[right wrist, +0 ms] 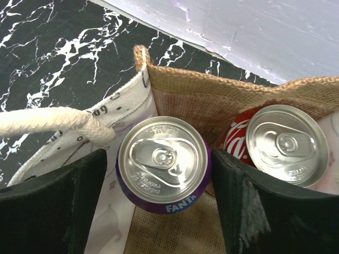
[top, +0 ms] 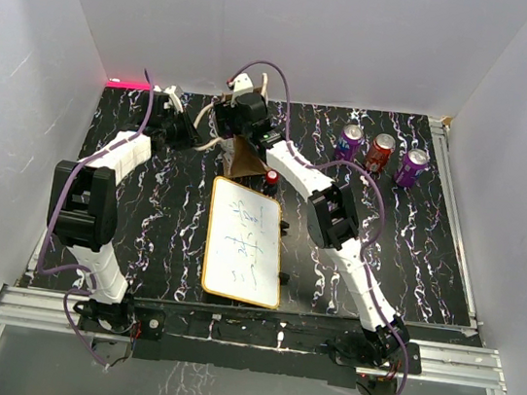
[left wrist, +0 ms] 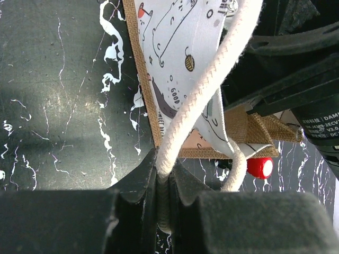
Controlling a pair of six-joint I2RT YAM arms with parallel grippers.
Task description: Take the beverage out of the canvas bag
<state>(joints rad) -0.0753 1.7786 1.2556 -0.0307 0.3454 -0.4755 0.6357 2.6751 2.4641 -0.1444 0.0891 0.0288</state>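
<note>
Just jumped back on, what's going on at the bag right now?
The left gripper is shut on the cream rope handle of the canvas bag. The right gripper is down in the bag's mouth, jaws open on either side of a purple Fanta can, not yet clamped. A Coca-Cola can stands beside it inside the bag. Three more cans stand out on the table.

Canvas bag [top: 246, 162] mostly behind the right arm [top: 292, 167] from above; whiteboard [top: 245, 244] scribbles illegibly small.
</note>
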